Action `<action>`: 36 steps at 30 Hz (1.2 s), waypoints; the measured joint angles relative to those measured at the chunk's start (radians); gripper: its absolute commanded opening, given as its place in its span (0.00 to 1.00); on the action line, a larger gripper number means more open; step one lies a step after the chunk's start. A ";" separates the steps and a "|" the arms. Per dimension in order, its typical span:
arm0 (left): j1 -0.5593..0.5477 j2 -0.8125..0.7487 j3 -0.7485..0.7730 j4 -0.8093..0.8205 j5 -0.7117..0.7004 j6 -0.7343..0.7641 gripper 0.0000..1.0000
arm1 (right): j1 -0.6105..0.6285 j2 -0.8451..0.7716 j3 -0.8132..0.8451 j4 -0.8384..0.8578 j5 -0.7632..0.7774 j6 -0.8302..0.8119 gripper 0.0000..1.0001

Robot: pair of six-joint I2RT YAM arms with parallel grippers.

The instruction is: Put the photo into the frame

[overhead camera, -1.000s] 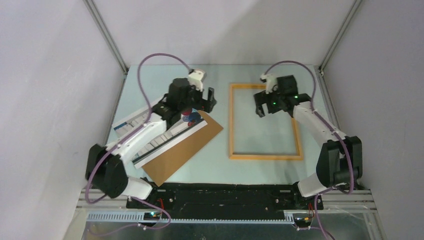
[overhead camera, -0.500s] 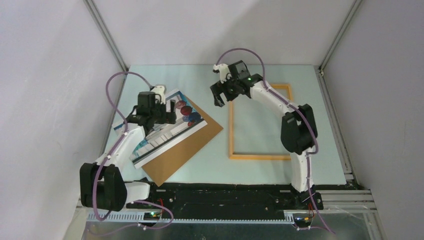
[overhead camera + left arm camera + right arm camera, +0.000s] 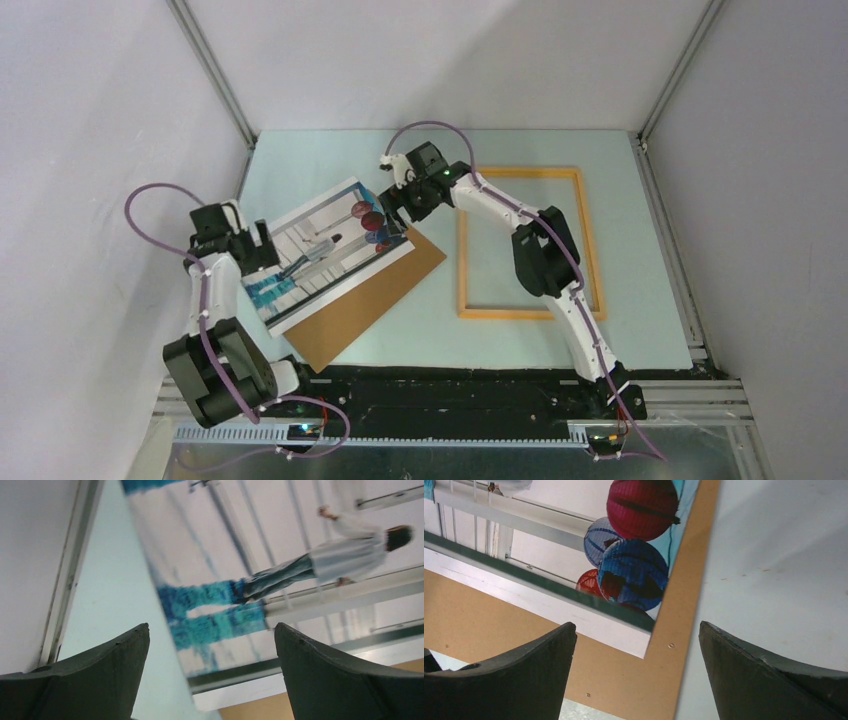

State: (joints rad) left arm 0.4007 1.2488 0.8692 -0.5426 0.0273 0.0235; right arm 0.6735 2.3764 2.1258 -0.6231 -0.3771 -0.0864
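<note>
Presently the step in hand appears to be taking up the photo [image 3: 325, 250], which lies face up on a brown backing board [image 3: 370, 300] on the table [image 3: 300, 165], left of the empty frame [image 3: 520, 313] and clear of it. Recommended: pinch the white border only, lift both ends level, and leave the board behind. The left gripper [image 3: 258, 250] stands wide apart at the photo's left end, holding nothing. The right gripper [image 3: 397, 212] is likewise wide apart over the far right corner, empty; contact cannot be confirmed.

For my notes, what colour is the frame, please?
Orange-yellow frame; the top view shows it best.
</note>
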 measured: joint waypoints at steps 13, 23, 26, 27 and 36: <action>0.219 0.191 0.011 -0.062 0.074 0.064 0.99 | 0.068 0.098 0.122 0.008 -0.025 0.042 0.92; 0.256 0.390 0.144 -0.066 0.120 0.042 0.96 | 0.097 0.147 0.138 0.004 -0.025 0.047 0.90; 0.256 0.425 0.166 -0.056 0.137 0.029 0.95 | 0.097 0.154 0.138 0.000 -0.026 0.053 0.90; 0.256 0.433 0.172 -0.053 0.141 0.027 0.95 | 0.097 0.156 0.138 -0.001 -0.027 0.053 0.90; 0.255 0.459 0.169 0.031 0.164 0.018 0.93 | 0.106 0.159 0.137 0.000 -0.038 0.053 0.87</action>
State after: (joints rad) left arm 0.6559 1.7081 1.0386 -0.5121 0.1917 0.0414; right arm 0.7799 2.5359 2.2623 -0.6231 -0.4149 -0.0330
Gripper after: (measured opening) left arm 0.939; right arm 0.879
